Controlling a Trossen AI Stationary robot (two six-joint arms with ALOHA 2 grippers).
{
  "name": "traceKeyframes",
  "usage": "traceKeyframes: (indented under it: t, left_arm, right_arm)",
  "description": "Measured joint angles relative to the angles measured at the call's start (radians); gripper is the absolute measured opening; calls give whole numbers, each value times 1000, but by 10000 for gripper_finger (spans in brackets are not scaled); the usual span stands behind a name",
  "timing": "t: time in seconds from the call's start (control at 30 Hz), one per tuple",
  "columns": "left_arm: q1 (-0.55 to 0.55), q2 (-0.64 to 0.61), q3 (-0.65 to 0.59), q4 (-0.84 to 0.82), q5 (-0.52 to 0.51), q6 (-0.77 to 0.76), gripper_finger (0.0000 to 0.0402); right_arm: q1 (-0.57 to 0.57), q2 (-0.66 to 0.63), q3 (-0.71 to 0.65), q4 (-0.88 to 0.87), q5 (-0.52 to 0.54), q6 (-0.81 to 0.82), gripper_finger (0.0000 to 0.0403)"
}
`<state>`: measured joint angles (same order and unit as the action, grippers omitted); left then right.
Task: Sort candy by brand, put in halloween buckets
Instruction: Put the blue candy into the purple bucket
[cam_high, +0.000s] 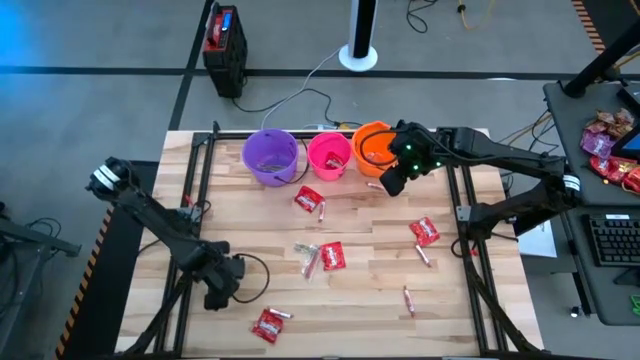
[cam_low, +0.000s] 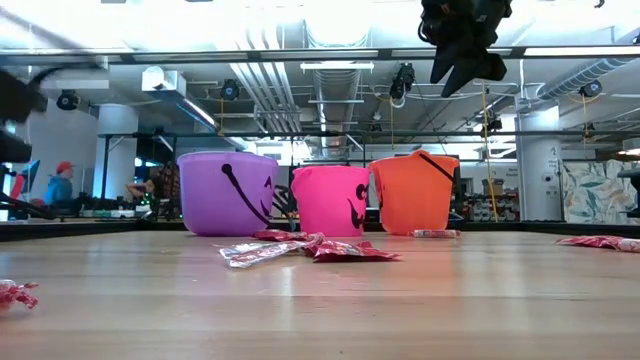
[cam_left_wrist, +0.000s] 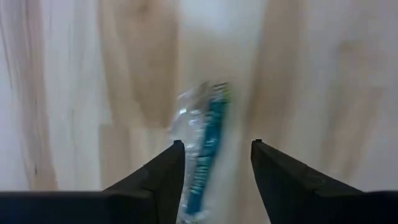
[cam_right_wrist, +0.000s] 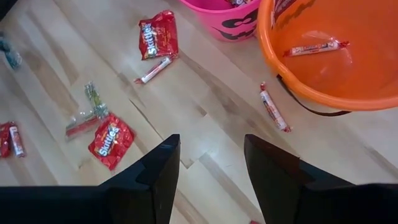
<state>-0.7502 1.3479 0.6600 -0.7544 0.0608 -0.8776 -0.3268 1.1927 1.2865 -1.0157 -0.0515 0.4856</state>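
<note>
Three halloween buckets stand in a row at the table's far side: purple (cam_high: 270, 157), pink (cam_high: 330, 155) and orange (cam_high: 372, 145). Candy lies scattered on the wood: red packets (cam_high: 331, 256) (cam_high: 424, 231) (cam_high: 268, 324), pink-white sticks (cam_high: 408, 300) (cam_right_wrist: 273, 109) and a greenish stick (cam_high: 305, 248). One pink-white stick (cam_right_wrist: 314, 48) lies inside the orange bucket. My left gripper (cam_high: 222, 288) points down at the near left, open, over a greenish stick (cam_left_wrist: 204, 149) that lies on the table between its fingers. My right gripper (cam_right_wrist: 211, 149) hangs open and holds nothing, beside the orange bucket. My left gripper comes from above with its open fingers on either side of the greenish stick's near part (cam_left_wrist: 198, 180), and the stick runs along between them on the wood. Whether the one finger (cam_left_wrist: 168, 174) touches the stick, I cannot tell.
Black frame rails (cam_high: 190, 190) (cam_high: 462, 200) run along the table's left and right sides. A heap of red and pink wrappers (cam_high: 608, 150) sits on a side desk to the right. The near middle of the table holds only a few loose sweets.
</note>
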Motion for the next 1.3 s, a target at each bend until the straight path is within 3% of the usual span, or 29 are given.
traceKeyframes:
  t: [0.27,0.43,0.53,0.67,0.83,0.93,1.1,1.2,1.3]
  left_arm:
    - [0,110,-30,89,17,-3,162]
    - [1,118,-31,119,15,-36,75]
    - [2,95,-35,136,29,-62,15]
    - [7,33,-29,118,34,-78,14]
    - [56,-115,67,53,16,-79,5]
    - [120,-196,159,-37,-92,-81,2]
    - [330,-294,292,-148,-409,-1,1]
    - [513,-325,348,-90,-588,139,0]
    - [732,-333,355,81,-619,319,0]
  right_arm:
    - [0,0,0,0,0,0,171]
    - [0,0,0,1,0,0,171]
    - [0,0,0,3,1,-11,171]
    - [0,0,0,4,2,-16,171]
    - [0,0,0,4,1,-22,171]
    - [0,0,0,12,2,-32,171]
    - [0,0,0,91,2,-43,171]
    - [0,1,0,159,2,-45,171]
    - [-1,1,0,211,2,-45,171]
